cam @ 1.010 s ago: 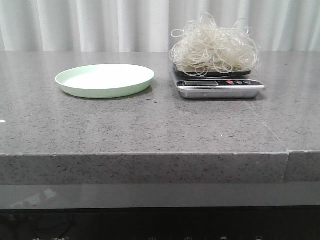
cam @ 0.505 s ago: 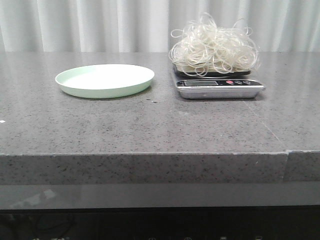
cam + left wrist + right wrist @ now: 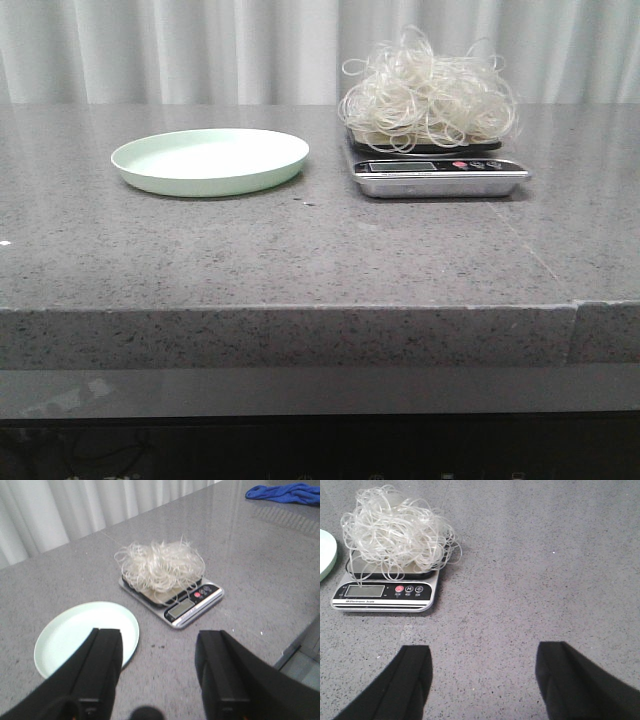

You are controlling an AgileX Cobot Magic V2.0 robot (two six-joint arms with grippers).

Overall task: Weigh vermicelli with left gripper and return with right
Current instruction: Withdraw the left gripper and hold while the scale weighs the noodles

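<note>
**Noodles on the scale, both grippers held apart from them**

The left gripper [image 3: 160,680] has its two black fingers spread wide with nothing between them, held above the grey stone table [image 3: 300,250]. Past its fingertips lie a pale green plate [image 3: 85,635] and, just beside the plate, a small kitchen scale [image 3: 187,607]. The vermicelli [image 3: 160,570] sits heaped on the scale's platform, well apart from this gripper, its curly strands spilling over the platform's edges.

The right gripper [image 3: 482,680] is likewise spread and holds nothing, poised over bare table. In its view the scale [image 3: 385,592] shows a blank grey display, a red button and two round buttons marked "M" and "C", with "Electronic Scale" printed along the front edge. The vermicelli [image 3: 395,527] piles above that panel, one loop hanging down over the display.

From the front, neither gripper shows; the plate [image 3: 210,160] stands to the left, the scale [image 3: 440,175] with the vermicelli [image 3: 430,95] to the right. A blue cloth [image 3: 285,492] lies far off on the table.
</note>
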